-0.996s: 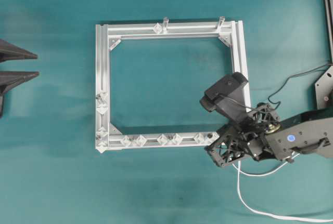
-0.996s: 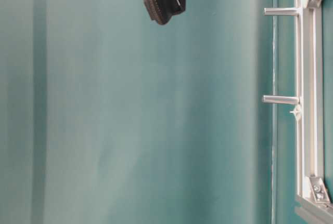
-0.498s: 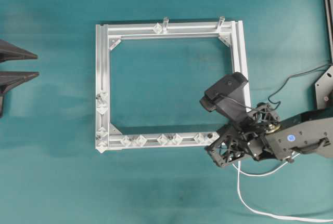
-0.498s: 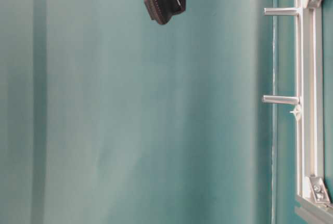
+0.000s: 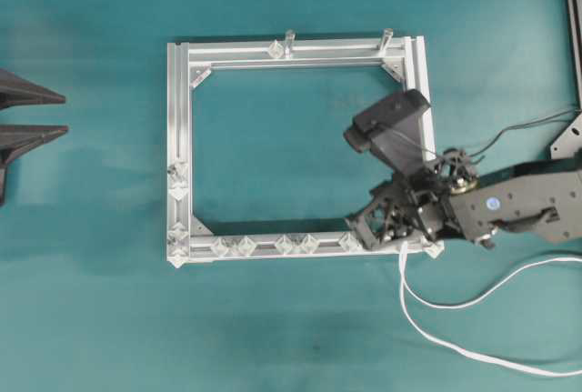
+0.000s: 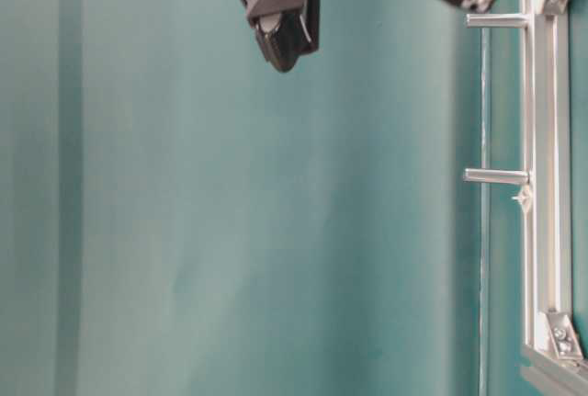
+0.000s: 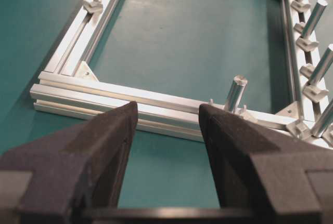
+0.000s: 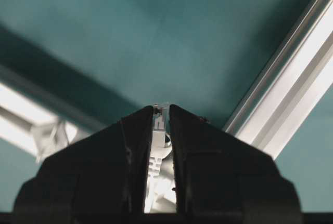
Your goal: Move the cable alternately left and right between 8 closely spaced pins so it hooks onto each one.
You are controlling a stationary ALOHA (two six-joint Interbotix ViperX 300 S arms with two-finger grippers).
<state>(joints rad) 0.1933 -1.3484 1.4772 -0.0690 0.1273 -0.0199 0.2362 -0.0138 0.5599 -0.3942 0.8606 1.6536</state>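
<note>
The right wrist view alone shows the right fingers [image 8: 161, 130] pinching the long white cable's plug [image 8: 160, 122]; overhead, that cable [image 5: 473, 306] trails across the teal worktop [image 5: 91, 319] beside the square aluminium frame [image 5: 177, 137]. The left fingers [image 7: 167, 130] gape wide.

the right arm reaches in from the right edge of the overhead view, its right gripper [image 5: 364, 226] pointing nearly straight down with jaws nearly closed, pinching something white between them. the left gripper [image 7: 167, 125] sits high, jaws spread wide.
</note>
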